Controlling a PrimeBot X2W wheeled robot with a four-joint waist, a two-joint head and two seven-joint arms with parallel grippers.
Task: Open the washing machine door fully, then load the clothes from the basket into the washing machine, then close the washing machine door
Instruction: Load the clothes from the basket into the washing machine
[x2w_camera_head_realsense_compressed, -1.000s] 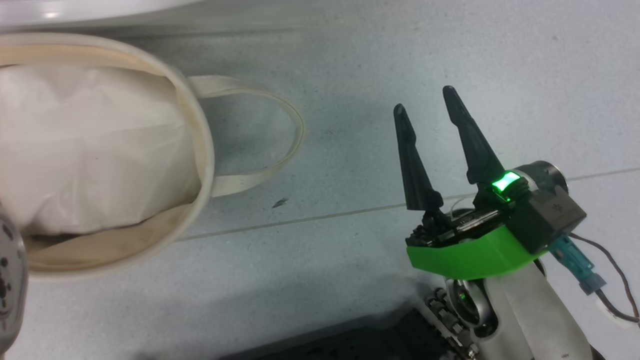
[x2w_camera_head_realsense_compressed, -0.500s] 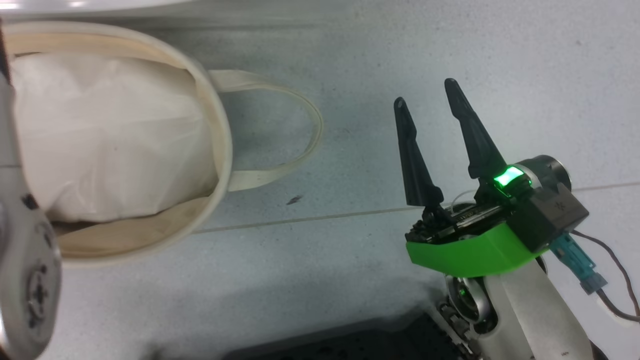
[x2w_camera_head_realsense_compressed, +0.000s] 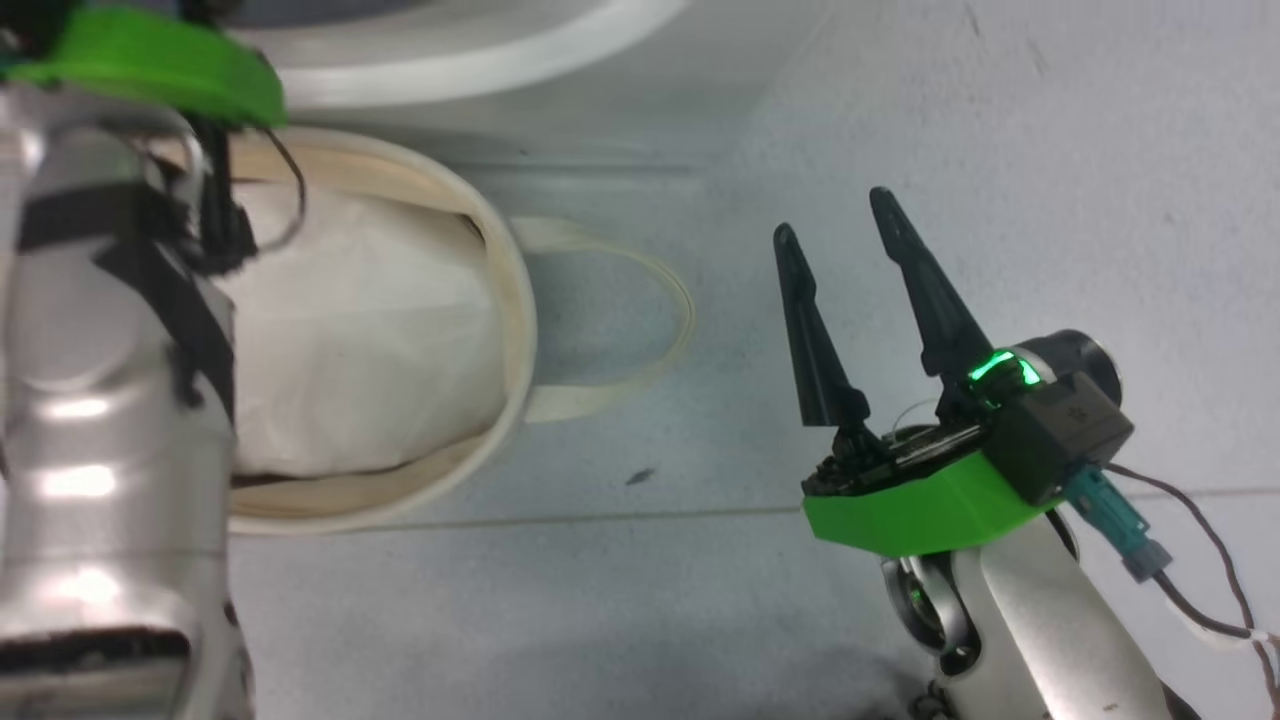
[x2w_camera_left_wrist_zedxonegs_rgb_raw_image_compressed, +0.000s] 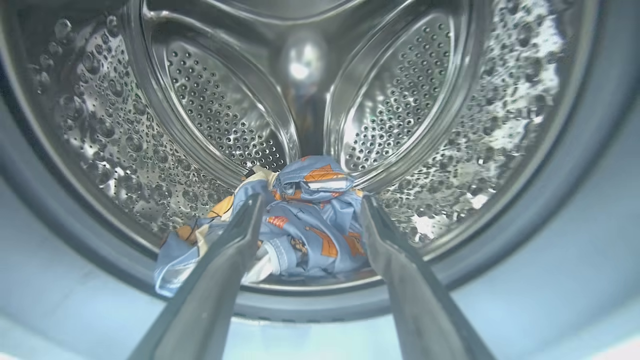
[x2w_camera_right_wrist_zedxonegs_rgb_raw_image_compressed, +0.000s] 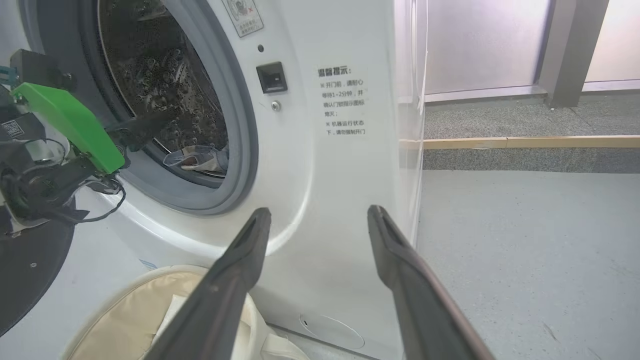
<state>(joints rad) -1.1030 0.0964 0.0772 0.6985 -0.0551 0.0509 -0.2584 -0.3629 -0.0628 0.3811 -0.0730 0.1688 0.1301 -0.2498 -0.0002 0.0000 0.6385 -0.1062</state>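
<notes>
Clothes (x2w_camera_left_wrist_zedxonegs_rgb_raw_image_compressed: 320, 235) lie in a crumpled heap on the bottom of the steel drum (x2w_camera_left_wrist_zedxonegs_rgb_raw_image_compressed: 220, 110) inside the washing machine (x2w_camera_right_wrist_zedxonegs_rgb_raw_image_compressed: 310, 165). They sit just behind the grey gasket (x2w_camera_left_wrist_zedxonegs_rgb_raw_image_compressed: 590, 130), and one blue fold reaches forward onto the lower lip of the machine's mouth, which stands uncovered.

The left gripper (x2w_camera_left_wrist_zedxonegs_rgb_raw_image_compressed: 311, 199) points straight into that mouth. Its two fingers are spread wide, with the heap showing between them. Nothing is pinched, and it cannot be told whether the tips touch the fabric. In the right wrist view its green mount sits just in front of the machine's opening, with a dark finger reaching in over the gasket.

The right gripper (x2w_camera_head_realsense_compressed: 832, 213) hangs in front of the machine, to the right of its mouth. Its fingers are spread apart and hold nothing. It faces the machine's white front panel, below the latch socket (x2w_camera_right_wrist_zedxonegs_rgb_raw_image_compressed: 271, 77) and the printed notice (x2w_camera_right_wrist_zedxonegs_rgb_raw_image_compressed: 342, 102).

The basket (x2w_camera_head_realsense_compressed: 515, 330) stands on the floor (x2w_camera_head_realsense_compressed: 700, 600) just in front of the machine's foot, below the mouth. White padding (x2w_camera_head_realsense_compressed: 370, 330) lies inside it. One loop handle (x2w_camera_head_realsense_compressed: 680, 320) sticks out sideways on the side nearer the right gripper. The silver left forearm (x2w_camera_head_realsense_compressed: 100, 400) crosses over the basket's left part towards the machine.
</notes>
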